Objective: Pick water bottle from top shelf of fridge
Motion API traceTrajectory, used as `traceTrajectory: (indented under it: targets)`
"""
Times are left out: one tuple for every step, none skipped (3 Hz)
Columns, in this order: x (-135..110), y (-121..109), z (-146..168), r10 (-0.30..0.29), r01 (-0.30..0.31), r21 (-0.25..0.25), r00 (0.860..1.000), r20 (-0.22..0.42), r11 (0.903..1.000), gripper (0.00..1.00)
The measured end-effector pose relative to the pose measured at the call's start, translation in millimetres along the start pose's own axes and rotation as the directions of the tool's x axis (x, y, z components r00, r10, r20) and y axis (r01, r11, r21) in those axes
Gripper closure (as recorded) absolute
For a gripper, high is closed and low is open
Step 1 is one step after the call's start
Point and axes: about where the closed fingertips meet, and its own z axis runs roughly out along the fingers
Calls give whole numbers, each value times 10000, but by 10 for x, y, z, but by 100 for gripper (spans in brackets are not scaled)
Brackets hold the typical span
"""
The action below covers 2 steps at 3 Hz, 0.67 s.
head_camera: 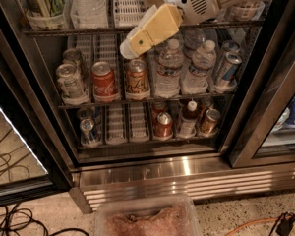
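Observation:
The fridge [137, 173] stands open in front of me. On its top shelf [78, 31], a clear ribbed water bottle [88, 6] stands left of centre, cut off by the top edge of the view. My gripper [130, 45] has a white body and a cream-yellow end. It hangs in front of the top shelf's rail, pointing down-left. It is just right of and below the water bottle and is not touching it.
A cup of green stalks [44, 6] stands left of the bottle, with white slotted lanes [125, 1] to its right. Soda cans [103, 80] and two white-capped bottles [169, 68] fill the middle rack. The door frame [265, 107] is at the right. A plastic tub [147, 218] and cables [10, 220] lie on the floor.

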Motion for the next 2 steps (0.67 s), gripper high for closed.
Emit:
traceTrajectory:
  targets:
    - [-121,-226,23,600,-609,391,9979,261,9974,0]
    - [-140,-234,25,714,-725,409,9970,291,9965,0]
